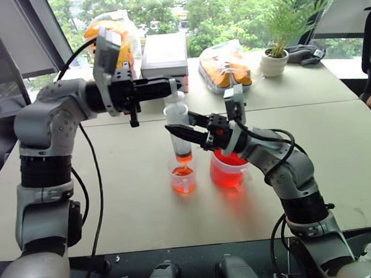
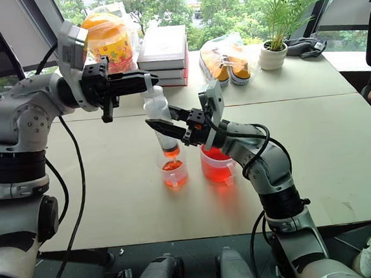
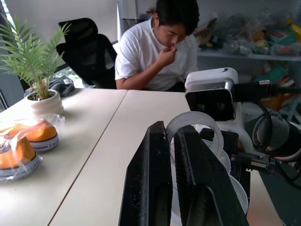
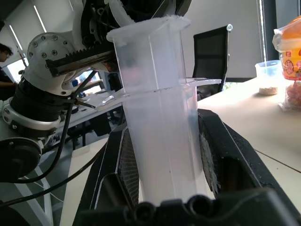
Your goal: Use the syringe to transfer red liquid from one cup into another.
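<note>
My right gripper (image 1: 180, 132) clamps the syringe (image 1: 180, 131) barrel upright, its orange-red tip over the smaller cup (image 1: 183, 176) of red liquid (image 1: 183, 181). My left gripper (image 1: 179, 83) pinches the white plunger (image 4: 149, 52) top. The larger measuring cup (image 1: 228, 170) sits just beside it.

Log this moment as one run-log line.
right gripper: shut on syringe barrel | left gripper: shut on plunger top | tip over smaller cup | larger cup: red liquid
</note>
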Tool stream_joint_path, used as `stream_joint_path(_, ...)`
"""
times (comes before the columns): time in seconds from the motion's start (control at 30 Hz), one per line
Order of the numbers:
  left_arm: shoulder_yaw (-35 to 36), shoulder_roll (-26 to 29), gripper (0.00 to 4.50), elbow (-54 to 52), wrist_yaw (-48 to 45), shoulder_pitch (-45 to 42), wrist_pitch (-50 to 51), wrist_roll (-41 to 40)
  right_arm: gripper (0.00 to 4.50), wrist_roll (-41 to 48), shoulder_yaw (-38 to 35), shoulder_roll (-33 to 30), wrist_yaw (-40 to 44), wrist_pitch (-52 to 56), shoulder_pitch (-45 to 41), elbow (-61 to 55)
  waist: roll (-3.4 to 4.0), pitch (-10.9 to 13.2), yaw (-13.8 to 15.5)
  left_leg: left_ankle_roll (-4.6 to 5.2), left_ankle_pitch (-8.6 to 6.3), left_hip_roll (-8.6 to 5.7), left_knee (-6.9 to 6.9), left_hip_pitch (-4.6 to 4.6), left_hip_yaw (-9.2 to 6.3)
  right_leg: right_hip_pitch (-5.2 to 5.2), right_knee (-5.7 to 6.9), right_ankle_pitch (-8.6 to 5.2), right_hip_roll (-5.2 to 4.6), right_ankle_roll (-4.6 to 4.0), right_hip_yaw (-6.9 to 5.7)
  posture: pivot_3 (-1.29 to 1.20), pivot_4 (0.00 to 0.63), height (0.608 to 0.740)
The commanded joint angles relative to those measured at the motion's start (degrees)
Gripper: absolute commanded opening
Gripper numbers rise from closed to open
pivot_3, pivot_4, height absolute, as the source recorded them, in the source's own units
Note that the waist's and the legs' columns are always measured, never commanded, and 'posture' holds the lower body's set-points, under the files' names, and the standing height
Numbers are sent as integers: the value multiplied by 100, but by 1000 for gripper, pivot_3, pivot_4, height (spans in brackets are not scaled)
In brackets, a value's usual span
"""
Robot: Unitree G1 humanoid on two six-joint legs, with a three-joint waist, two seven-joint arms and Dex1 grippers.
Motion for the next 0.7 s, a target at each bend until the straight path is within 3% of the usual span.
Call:
stream_joint_path(0.03,-415,-62,55,-182,-293,274,72,15,1417,337,-551,76,-265,-176,-554,-499,0,0,0,0,0,0,0,0,0,0,0,0,0,0,0,0,150,740)
stream_joint_path(0.5,-689,-112,55,-413,-314,530,110,129,1417,554,-784,2,-499,85,-793,-662,0,0,0,0,0,0,-2,0,0,0,-1,0,-1,0,0,0,150,740)
stream_joint_path(0.7,-381,-137,55,-52,-74,130,299,80,1417,553,-667,45,-472,120,-593,-672,0,0,4,0,0,0,-2,0,0,0,-1,0,0,0,0,0,150,740)
